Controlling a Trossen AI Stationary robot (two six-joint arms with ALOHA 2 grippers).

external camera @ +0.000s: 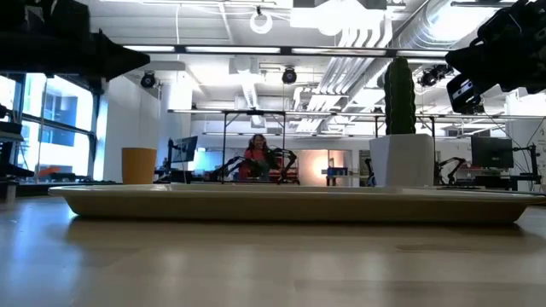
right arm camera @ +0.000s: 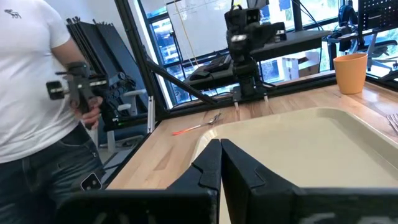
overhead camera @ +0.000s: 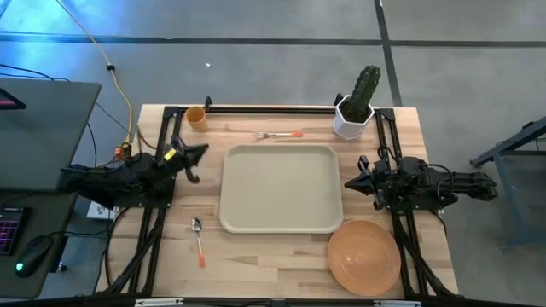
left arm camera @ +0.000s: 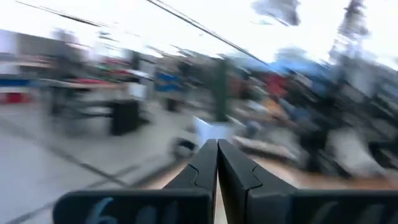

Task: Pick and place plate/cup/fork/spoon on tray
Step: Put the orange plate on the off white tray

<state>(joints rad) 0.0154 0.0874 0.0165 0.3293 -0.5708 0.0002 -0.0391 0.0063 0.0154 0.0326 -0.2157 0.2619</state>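
The beige tray (overhead camera: 281, 188) lies flat at the table's middle. The orange plate (overhead camera: 364, 256) lies on the table by the tray's near right corner. The yellow-orange cup (overhead camera: 196, 118) stands at the far left. The fork (overhead camera: 280, 135) lies beyond the tray's far edge. The spoon (overhead camera: 198, 240) lies near the tray's near left corner. My left gripper (overhead camera: 198, 158) hovers left of the tray, shut and empty (left arm camera: 216, 146). My right gripper (overhead camera: 351, 182) hovers at the tray's right edge, shut and empty (right arm camera: 219, 144).
A white pot with a green cactus (overhead camera: 356, 107) stands at the far right, beyond the tray. A person in a white shirt (right arm camera: 37, 93) stands beside the table's near side, holding a device. Bare wood shows between the spoon and the plate along the near edge.
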